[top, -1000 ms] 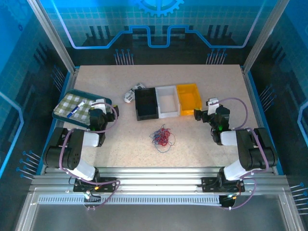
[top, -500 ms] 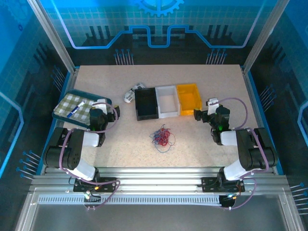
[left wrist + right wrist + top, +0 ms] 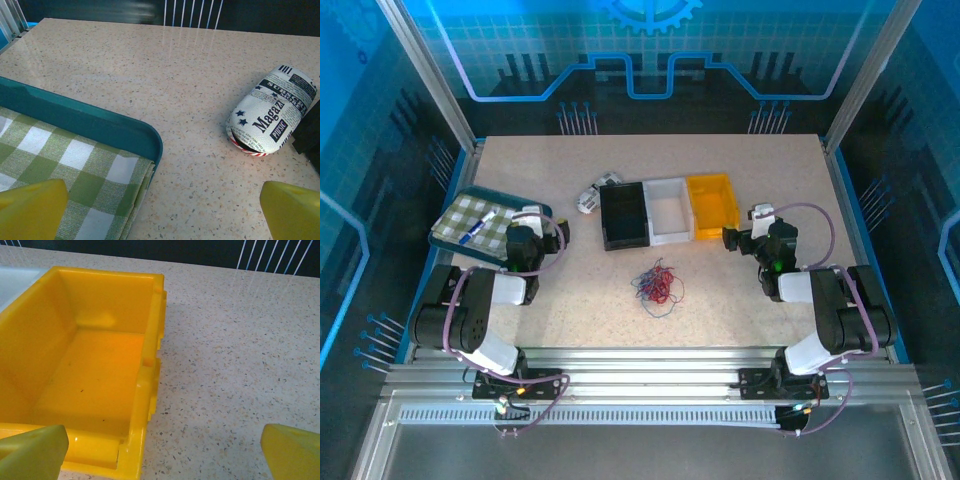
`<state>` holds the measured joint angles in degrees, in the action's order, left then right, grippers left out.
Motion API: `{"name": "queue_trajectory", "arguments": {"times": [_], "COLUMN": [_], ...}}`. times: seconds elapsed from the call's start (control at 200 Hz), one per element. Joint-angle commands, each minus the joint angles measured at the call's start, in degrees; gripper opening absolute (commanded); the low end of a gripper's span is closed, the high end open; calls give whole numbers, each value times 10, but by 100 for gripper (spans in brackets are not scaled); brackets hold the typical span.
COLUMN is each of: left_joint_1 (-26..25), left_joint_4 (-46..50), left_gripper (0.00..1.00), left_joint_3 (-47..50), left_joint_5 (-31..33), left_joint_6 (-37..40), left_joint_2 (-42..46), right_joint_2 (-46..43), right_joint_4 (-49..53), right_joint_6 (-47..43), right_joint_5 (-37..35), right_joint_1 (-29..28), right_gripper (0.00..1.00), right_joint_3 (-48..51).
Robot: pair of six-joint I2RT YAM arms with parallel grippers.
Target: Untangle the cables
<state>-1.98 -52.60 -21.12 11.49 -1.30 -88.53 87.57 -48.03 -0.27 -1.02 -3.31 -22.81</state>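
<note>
A: Though made of separate red, blue and dark strands, read from above as one small curly clump: the cables (image 3: pixel 657 286), thin and thread-like, looped over one another. Lay where?

B: Lay on the bare table (image 3: pixel 770 170), just on the near side of the black bin (image 3: pixel 623 215) and the white bin (image 3: pixel 668 210). Sat roughly midway between the two arms, well apart from both.

A: Pointed any way?

B: Hardly. Spread about as wide as long, so showed no firm long axis. Sent one thin dark loop out toward the near edge. Too fine to trace single ends.

A: And the left gripper (image 3: pixel 160 210)?

B: Stood with yellow fingertips (image 3: pixel 30 210) spread wide, gripping nothing. Hung over the corner of a teal tray (image 3: pixel 85 120) lined with a green checked cloth (image 3: pixel 60 165), facing a newsprint-patterned pouch (image 3: pixel 270 117).

A: The right gripper (image 3: pixel 160 455)?

B: Likewise gaped fully and held nothing. Hung by the near right corner of the yellow bin (image 3: pixel 90 375).
</note>
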Motion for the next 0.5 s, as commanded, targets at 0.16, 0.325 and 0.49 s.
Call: {"name": "queue_trajectory", "arguments": {"times": [0.16, 0.325, 0.49], "left_joint_1": [3, -9, -68], "left_joint_4": [-2, 102, 354], "left_gripper": [99, 99, 99], "left_joint_3": [-8, -47, -188], "left_joint_5": [-12, -11, 80], "left_joint_6": [9, 27, 14], "left_joint_2": [-3, 42, 91], "right_joint_2": [4, -30, -144], "right_joint_4": [-7, 48, 280], "right_joint_6": [-1, 1, -11], "right_joint_5": [10, -69, -178], "right_joint_1": [10, -12, -85], "right_gripper": [100, 100, 88], "right_joint_3": [-8, -27, -116]}}
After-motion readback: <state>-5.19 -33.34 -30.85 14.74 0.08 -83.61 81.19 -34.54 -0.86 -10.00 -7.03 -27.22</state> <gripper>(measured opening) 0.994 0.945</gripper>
